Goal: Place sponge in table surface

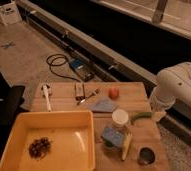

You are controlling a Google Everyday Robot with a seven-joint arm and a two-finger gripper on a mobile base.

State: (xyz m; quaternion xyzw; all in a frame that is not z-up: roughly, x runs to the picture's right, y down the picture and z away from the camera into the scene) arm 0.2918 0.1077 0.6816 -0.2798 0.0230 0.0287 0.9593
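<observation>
Camera view, single entry: tabletop lot

Item: sponge, a small blue block at the front right of the table surface. It sits just right of the yellow tray rim and just below a white-lidded container, with a long yellow item against its right side. Something dark and greenish shows under its near edge; whether the sponge rests on that or on bare wood cannot be told. It is outside the tray, so judged at or close to its intended place

Tool: gripper, taken to be the pale end of the white arm, raised over the table's right edge, just beside a curved green item. Wide or narrow: cannot tell. Nothing blue at it, so judged not carrying the sponge; it stands at the edge, probably to keep clear of the crowded corner

Relation: sponge lies left of the gripper and nearer the camera, apart from it, with the container and green item between
</observation>
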